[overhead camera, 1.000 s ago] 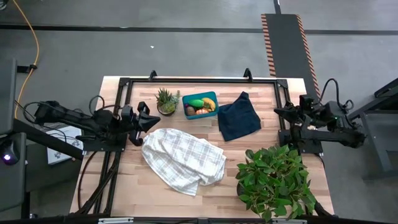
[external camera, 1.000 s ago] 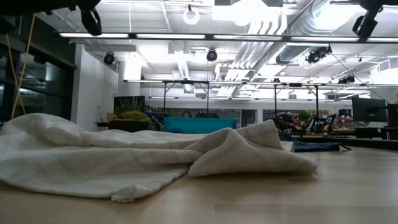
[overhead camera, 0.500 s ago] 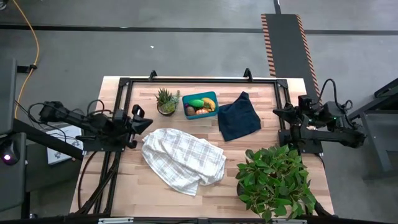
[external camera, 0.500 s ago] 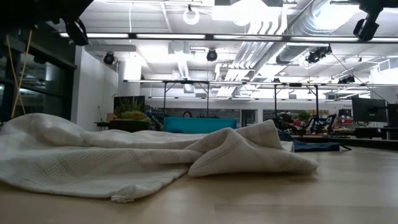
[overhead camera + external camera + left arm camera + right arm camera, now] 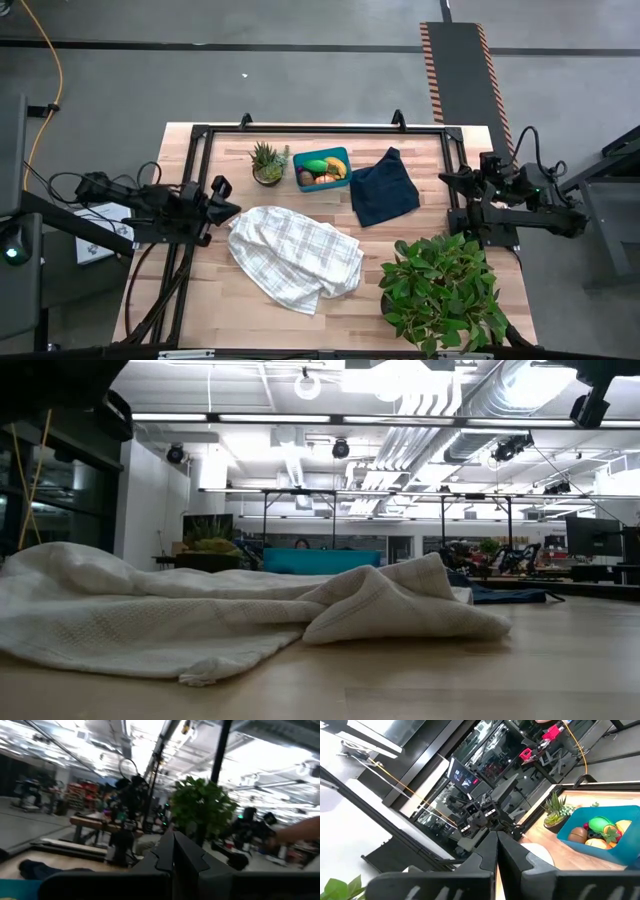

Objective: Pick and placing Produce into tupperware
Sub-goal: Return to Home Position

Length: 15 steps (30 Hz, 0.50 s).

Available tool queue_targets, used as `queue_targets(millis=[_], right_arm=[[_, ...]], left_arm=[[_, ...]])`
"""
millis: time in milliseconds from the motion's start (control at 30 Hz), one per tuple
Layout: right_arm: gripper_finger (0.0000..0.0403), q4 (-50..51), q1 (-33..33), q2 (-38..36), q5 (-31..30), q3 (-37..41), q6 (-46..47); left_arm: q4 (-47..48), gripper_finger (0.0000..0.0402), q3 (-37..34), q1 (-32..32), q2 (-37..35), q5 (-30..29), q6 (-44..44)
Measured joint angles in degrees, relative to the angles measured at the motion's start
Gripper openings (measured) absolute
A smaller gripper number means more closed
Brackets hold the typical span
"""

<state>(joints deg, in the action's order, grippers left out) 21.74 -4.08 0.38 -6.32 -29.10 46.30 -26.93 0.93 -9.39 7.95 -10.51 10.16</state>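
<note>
Left tool, clenched and empty, hangs over the table's left edge. The tupperware, holding the produce, lies to its right, long axis crosswise, slightly nearer this arm. Right tool, clenched, waits at the right edge.

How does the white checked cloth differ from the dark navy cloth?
The white checked cloth is pale with a grid pattern; the dark navy cloth is plain. The white one is larger than the navy one. It lies mid-table; the navy one lies beside the tupperware. Both lie rumpled on the table.
</note>
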Motion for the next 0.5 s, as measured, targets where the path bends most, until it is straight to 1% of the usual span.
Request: queue_targets(millis=[133, 233, 500], right_arm=[[0.0000, 0.03, 0.00, 0.00, -0.19, -0.02, 0.48], [0.0000, 0.37, 0.00, 0.00, -0.86, -0.02, 1.27], [0.0000, 1.58, -0.01, 0.00, -2.86, -0.04, 1.71]], left_arm=[[5.46, 0.0000, 0.00, 0.00, -4.29, 2.30, 0.37], [9.85, 0.0000, 0.00, -0.01, -7.73, 2.61, 0.39], [13.89, 0.0000, 0.00, 0.00, -7.57, 3.44, -0.18]])
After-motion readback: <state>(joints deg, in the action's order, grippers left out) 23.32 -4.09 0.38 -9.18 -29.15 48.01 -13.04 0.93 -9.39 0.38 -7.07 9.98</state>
